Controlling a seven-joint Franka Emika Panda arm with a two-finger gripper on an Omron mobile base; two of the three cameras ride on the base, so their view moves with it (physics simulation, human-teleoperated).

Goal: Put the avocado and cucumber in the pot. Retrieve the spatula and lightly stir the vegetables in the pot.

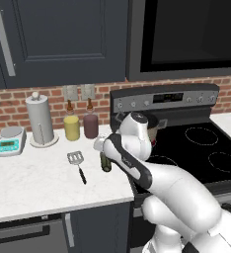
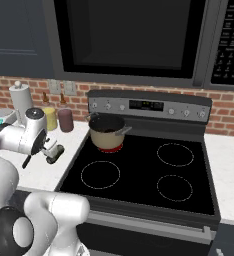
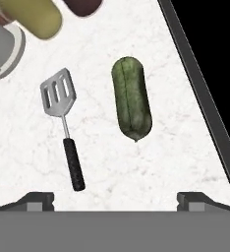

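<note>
The stubby green cucumber [image 3: 131,101] lies on the white marble counter [image 1: 33,183], close to the stove's left edge. Left of it lies the spatula [image 3: 63,123], silver slotted head away from me and black handle toward me. My gripper [image 3: 116,199] hangs open above the counter, just short of the cucumber, with nothing between its fingers. In the left base view the hand hovers over the cucumber [image 1: 106,163], and the spatula [image 1: 77,163] is to its left. The tan pot [image 2: 107,131] stands on the stove's back left burner. The avocado is out of view.
A paper towel roll [image 1: 40,121], a yellow bottle [image 1: 71,127] and a dark red bottle [image 1: 91,124] stand along the brick wall. A small scale [image 1: 11,140] sits at the far left. The black stove [image 2: 154,170] adjoins the counter on the right.
</note>
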